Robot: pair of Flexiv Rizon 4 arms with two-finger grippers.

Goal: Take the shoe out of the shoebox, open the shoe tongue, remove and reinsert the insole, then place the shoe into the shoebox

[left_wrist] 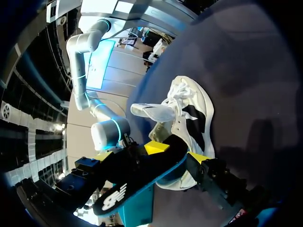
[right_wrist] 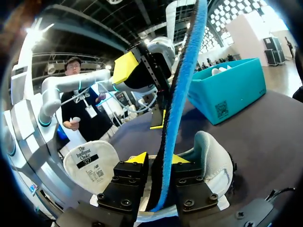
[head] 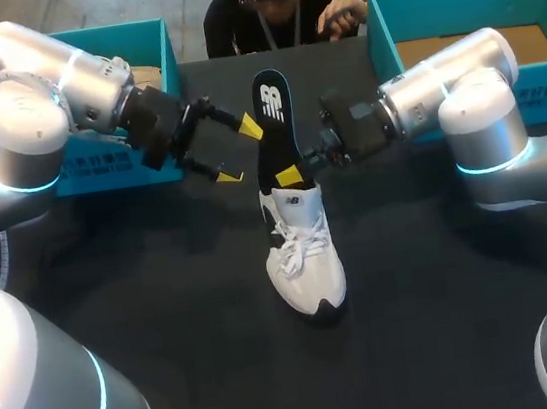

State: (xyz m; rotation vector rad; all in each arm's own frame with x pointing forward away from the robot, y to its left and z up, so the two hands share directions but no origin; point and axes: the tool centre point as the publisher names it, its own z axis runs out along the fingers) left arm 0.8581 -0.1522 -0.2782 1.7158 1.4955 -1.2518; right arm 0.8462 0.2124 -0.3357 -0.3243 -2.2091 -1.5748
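Between 2 shoeboxes, right tool tight on insole over shoe, left tool wide.

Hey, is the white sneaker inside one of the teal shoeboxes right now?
No, the white sneaker stands on the black table, with the insole sticking up out of it.

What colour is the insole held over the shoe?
The insole is black with a white logo, blue underneath; best in the left wrist view.
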